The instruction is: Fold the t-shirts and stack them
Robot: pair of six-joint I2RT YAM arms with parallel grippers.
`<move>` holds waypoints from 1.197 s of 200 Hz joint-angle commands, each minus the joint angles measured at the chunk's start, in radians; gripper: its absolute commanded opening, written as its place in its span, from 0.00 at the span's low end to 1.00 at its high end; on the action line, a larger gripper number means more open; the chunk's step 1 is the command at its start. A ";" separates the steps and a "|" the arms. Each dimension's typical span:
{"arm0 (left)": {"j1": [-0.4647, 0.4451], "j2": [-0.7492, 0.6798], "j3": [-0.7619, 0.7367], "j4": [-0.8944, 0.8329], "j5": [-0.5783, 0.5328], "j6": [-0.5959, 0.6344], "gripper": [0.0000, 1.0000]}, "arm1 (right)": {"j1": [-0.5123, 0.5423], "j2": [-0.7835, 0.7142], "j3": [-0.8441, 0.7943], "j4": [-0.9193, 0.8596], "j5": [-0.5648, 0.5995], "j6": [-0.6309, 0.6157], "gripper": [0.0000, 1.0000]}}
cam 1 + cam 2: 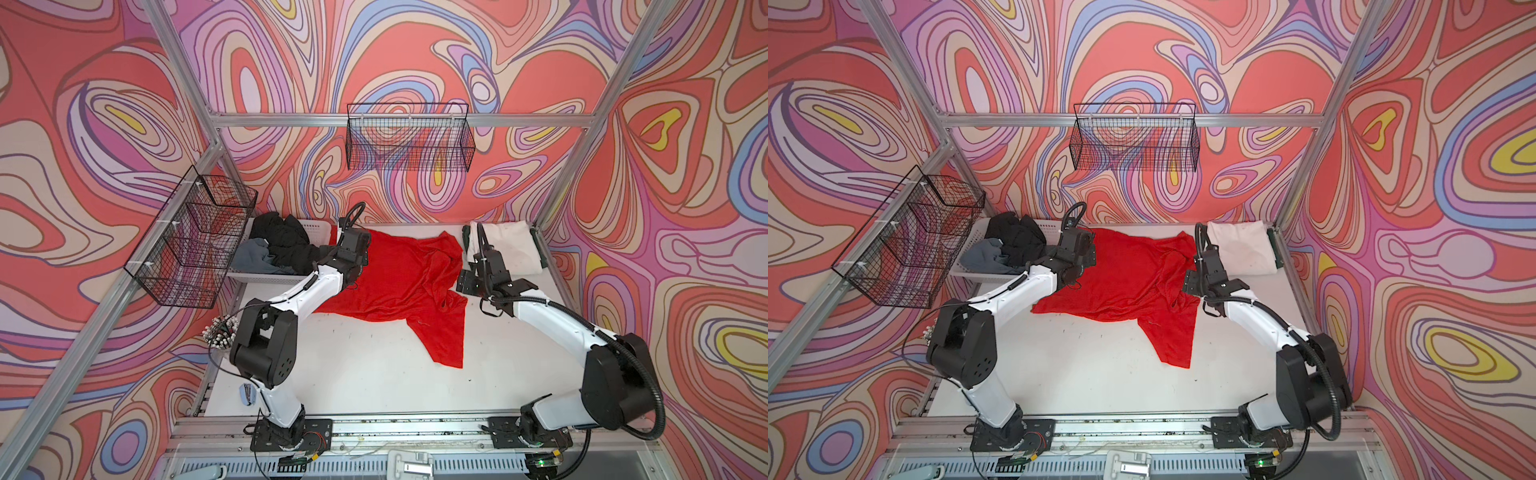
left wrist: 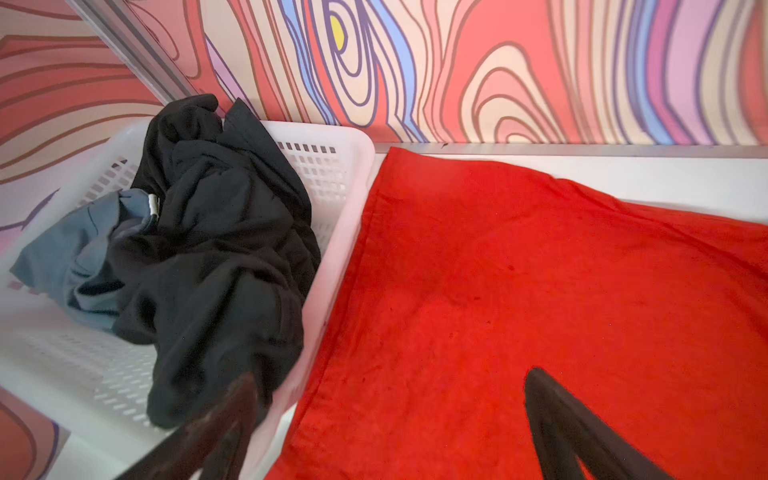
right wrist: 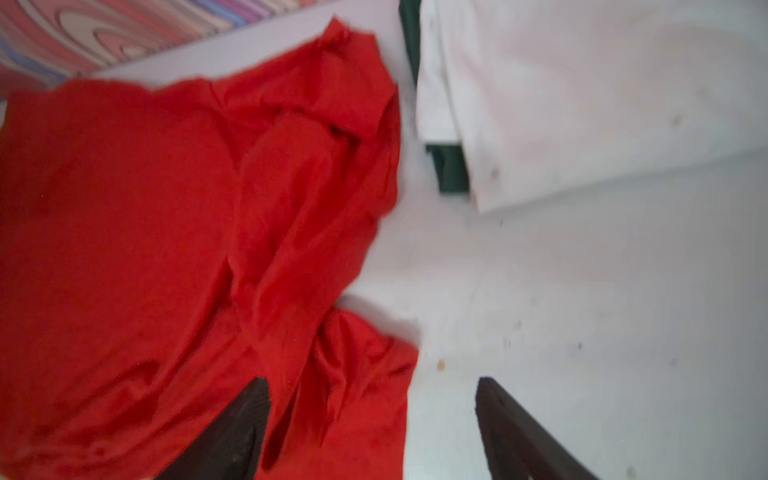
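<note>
The red t-shirt [image 1: 399, 282] lay spread and rumpled across the far middle of the white counter [image 1: 374, 374], one part trailing toward the near side; the left claw [image 2: 392, 376] hung just above its left edge, jaws wide apart and gripping nothing; the right claw [image 3: 372, 382] hovered at its bunched right edge, jaws likewise apart, with one finger over red cloth and one over bare counter; in the far right corner a folded white t-shirt [image 1: 505, 249] rested on a dark green t-shirt [image 3: 451, 170]; at far left a black t-shirt [image 1: 282, 245] and a grey t-shirt [image 1: 253, 257] sat crumpled in a white basket [image 1: 318, 227] — just beside the red cloth's edge.
</note>
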State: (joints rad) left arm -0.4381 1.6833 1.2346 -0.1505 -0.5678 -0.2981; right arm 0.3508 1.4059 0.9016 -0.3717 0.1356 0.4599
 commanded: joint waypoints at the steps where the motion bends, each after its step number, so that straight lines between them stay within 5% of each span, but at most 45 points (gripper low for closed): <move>1: -0.035 -0.113 -0.105 0.006 -0.004 -0.096 1.00 | 0.024 -0.081 -0.120 -0.030 -0.136 0.098 0.79; 40: -0.049 -0.244 -0.201 -0.083 0.089 -0.161 1.00 | 0.046 -0.108 -0.281 0.002 -0.187 0.157 0.75; 113: -0.045 -0.289 -0.247 -0.199 0.069 -0.141 1.00 | 0.125 -0.009 -0.361 0.106 -0.214 0.198 0.55; 136: -0.044 -0.290 -0.251 -0.206 0.082 -0.147 1.00 | 0.132 0.019 -0.375 0.110 -0.194 0.204 0.20; 156: -0.040 -0.305 -0.257 -0.220 0.092 -0.150 1.00 | 0.134 0.009 -0.387 0.086 -0.171 0.213 0.00; 239: -0.015 -0.390 -0.256 -0.276 0.089 -0.111 1.00 | 0.136 -0.392 -0.282 -0.547 -0.102 0.336 0.00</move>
State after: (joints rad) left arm -0.4671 1.3048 0.9852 -0.3805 -0.4786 -0.4187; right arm 0.4812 1.0943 0.5682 -0.6315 -0.0101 0.7235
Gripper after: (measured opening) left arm 0.999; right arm 0.047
